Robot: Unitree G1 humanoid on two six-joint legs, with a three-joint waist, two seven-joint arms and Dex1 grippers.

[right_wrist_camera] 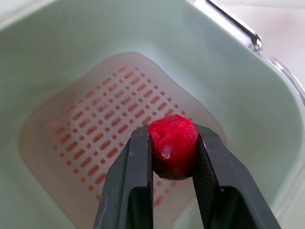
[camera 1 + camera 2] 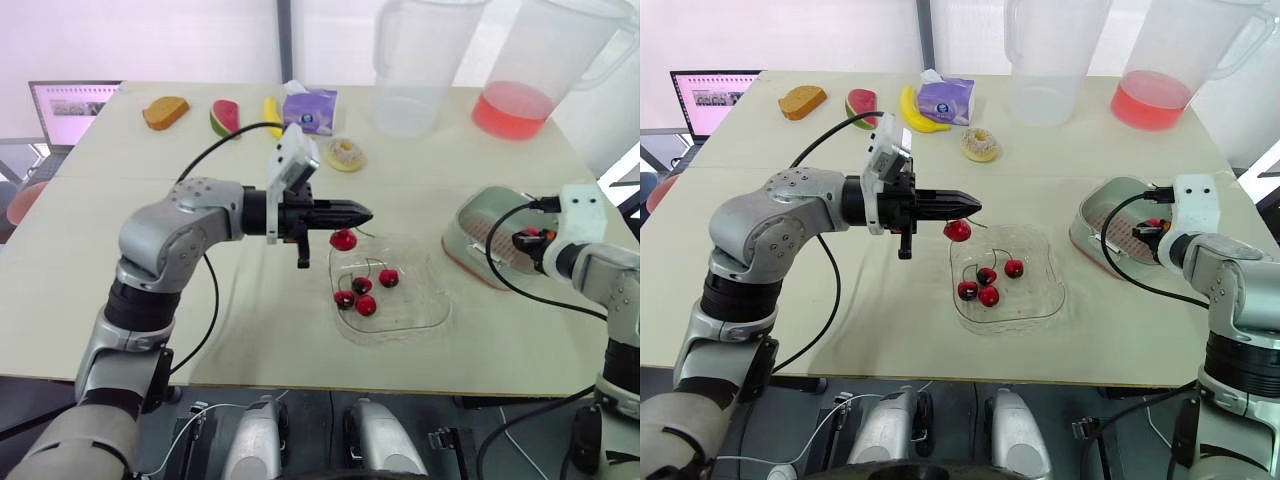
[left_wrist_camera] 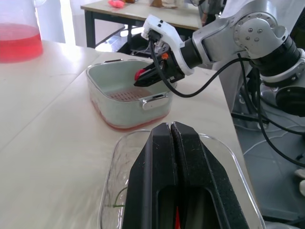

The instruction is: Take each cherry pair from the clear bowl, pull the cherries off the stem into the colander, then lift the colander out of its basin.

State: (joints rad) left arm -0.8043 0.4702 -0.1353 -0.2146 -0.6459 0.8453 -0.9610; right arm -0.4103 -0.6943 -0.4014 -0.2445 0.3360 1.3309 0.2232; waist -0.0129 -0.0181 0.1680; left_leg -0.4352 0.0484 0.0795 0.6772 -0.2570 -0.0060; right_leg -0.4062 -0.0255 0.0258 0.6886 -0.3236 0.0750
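While one loose cherry point(image 1: 173, 150) is sitting clamped between the fingers of the right gripper point(image 1: 172, 132), over the perforated floor of the colander point(image 1: 90, 133), the task is standing, by these views, at an early stage.

Item: colander, resting inside its basin point(image 3: 125, 126) on the table at the robot's right. No cherry is lying on the part of its floor that is showing.

Item: second cherry point(image 2: 957, 231), dangling just under the left gripper point(image 2: 356, 213), whose fingers are meeting tight and gripping it at its top. It is hanging above the left edge of the clear bowl point(image 2: 432, 305).

Item: four cherries point(image 2: 366, 305), waiting in the bowl.

Judged outstanding: dropping the held fruit into the colander, stripping the pairs in the bowl, and lifting the colander out of the basin.
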